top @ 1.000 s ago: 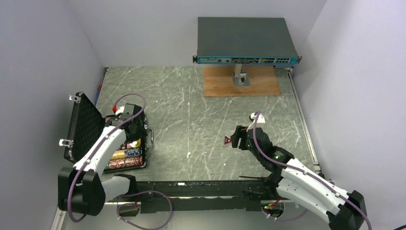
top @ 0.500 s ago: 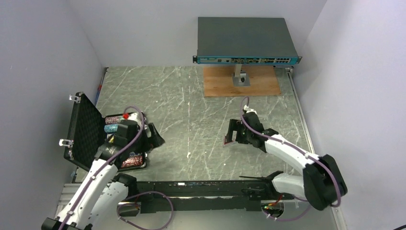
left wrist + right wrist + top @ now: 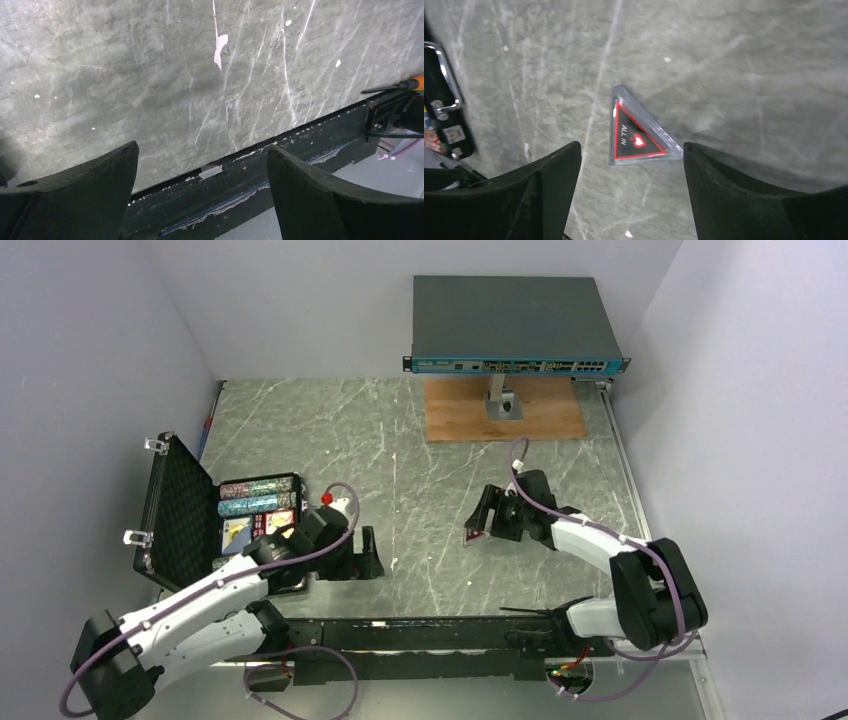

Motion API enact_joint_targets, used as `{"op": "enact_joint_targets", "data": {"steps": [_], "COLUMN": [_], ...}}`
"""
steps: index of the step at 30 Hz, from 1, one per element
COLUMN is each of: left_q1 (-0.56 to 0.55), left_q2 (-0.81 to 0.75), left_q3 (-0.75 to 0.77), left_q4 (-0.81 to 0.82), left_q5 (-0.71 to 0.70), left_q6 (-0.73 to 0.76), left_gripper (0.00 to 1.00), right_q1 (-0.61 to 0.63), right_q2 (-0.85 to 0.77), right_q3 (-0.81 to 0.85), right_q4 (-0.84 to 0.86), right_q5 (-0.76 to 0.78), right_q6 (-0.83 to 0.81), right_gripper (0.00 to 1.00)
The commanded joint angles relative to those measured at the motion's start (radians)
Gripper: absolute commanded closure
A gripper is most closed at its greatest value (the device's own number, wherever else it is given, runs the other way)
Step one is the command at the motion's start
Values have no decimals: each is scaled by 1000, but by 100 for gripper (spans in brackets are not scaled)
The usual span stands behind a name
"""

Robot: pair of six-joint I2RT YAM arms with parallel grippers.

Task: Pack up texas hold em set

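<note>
The little black case (image 3: 180, 502) sits open at the left side of the tabletop (image 3: 420, 450). Its lid stands up, and rows of chips (image 3: 258, 489) lie inside at the far end. The red triangle token (image 3: 636, 134) is not packed yet. It lies flat on the tabletop, well apart from the case and to the right of it.

The right claw (image 3: 631, 145) hangs over the token with its two fingers spread wide and nothing in them. In its own camera, the token shows between the fingers. The left claw (image 3: 202, 147) is spread wide too, with nothing in it. It is low over bare tabletop just right of the case, by the near edge.

Here is what I think could go wrong. The token is thin and flat, and the tabletop looks smooth. If the fingers close too high, they may miss it. If they close off to one side, they may push it, and it could slide or spin away. Its pointy corners could also make it pop out of the pinch.

Then comes the trip to the case. The left arm (image 3: 200, 595) sits between the token and the case, so the two arms could bump. A bump on the lid could knock it shut.
</note>
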Motion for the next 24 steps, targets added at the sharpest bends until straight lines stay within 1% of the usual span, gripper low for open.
{"op": "enact_joint_targets", "data": {"steps": [1,4,6,7,9,11,14,17,18,21,24], "left_q1": [-73,-111,-120,-122,-123,-122,-123,-122,-121,-122,-121], "left_q2": [68,95,97,93,74,54,60,117,149,279,455], "left_q3": [91,124,136,139,140,137,137,163,179,256,396], "left_q4": [18,-5,-25,-38,-55,-59,-35,0,12,26,-67], "left_q5": [-116,-170,-213,-233,-270,-289,-294,-286,-281,-265,-293], "left_q6": [-52,-69,-87,-96,-110,-116,-103,-75,-67,-56,-134], "left_gripper": [2,2,2,1,1,0,1,1,1,1,1], "right_q1": [55,186,294,326,356,355,344,330,323,303,287], "right_q2": [96,167,197,206,212,196,116,-3,-44,-209,-345], "right_q3": [-15,36,77,88,100,96,92,64,50,7,-25], "right_q4": [197,265,299,323,347,343,230,111,60,-15,-83], "right_q5": [-119,-160,-180,-198,-224,-229,-100,107,158,285,387], "right_q6": [80,94,91,89,84,68,11,-19,-25,-32,-22], "right_gripper": [25,26,26,26,26,26,26,26,26,26,25]}}
